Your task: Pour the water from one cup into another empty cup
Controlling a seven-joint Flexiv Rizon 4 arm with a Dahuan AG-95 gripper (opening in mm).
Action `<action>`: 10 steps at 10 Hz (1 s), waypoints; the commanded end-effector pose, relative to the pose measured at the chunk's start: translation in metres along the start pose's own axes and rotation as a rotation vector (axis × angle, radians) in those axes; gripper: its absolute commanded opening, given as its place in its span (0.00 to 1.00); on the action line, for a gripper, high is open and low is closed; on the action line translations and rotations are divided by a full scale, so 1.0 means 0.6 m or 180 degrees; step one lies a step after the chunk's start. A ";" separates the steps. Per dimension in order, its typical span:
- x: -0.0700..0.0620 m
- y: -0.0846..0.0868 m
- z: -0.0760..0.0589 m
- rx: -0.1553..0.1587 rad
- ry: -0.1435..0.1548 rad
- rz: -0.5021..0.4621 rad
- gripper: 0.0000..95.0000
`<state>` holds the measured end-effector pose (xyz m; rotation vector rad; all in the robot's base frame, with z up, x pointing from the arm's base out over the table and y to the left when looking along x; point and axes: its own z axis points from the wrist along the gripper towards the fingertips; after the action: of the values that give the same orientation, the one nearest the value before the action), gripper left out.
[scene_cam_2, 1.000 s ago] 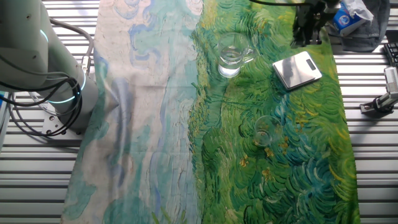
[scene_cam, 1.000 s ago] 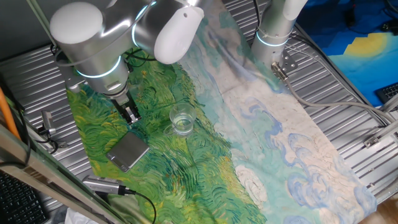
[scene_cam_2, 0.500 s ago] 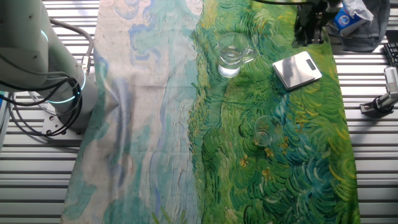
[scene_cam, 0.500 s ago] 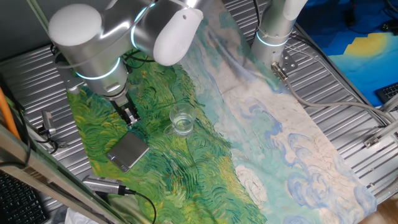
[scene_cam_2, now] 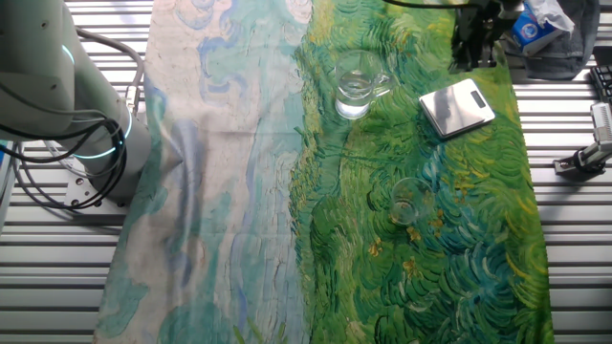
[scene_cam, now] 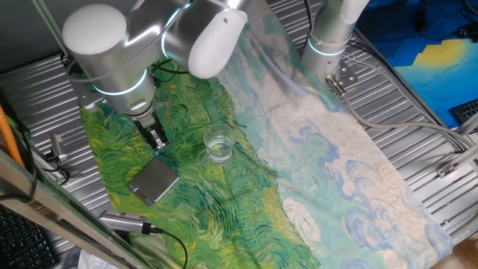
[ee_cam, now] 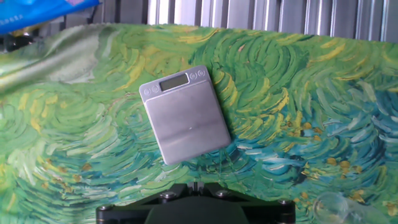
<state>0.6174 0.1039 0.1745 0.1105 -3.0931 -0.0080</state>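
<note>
Nothing has shifted except slight arm drift. Black two-finger gripper (scene_cam: 157, 139) hovers empty near the grey flat square scale (ee_cam: 185, 115); jaws are closed. Small clear glass cup (scene_cam_2: 407, 201) stands well apart, handled clear glass cup (scene_cam_2: 356, 84) beyond; misaligned descent risks striking the scale.

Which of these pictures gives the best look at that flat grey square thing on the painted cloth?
The hand view: the grey scale fills the middle, its small display visible. One fixed view shows it small, below the gripper; the other shows it from above, smaller.
</note>
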 end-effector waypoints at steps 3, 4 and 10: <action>0.001 0.001 0.000 0.0010 0.0033 -0.0049 0.00; 0.001 0.001 0.000 0.0014 0.0034 -0.0065 0.00; 0.073 -0.022 -0.001 -0.0019 0.0098 -0.0078 0.00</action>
<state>0.5719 0.0866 0.1764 0.1537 -3.0773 -0.0032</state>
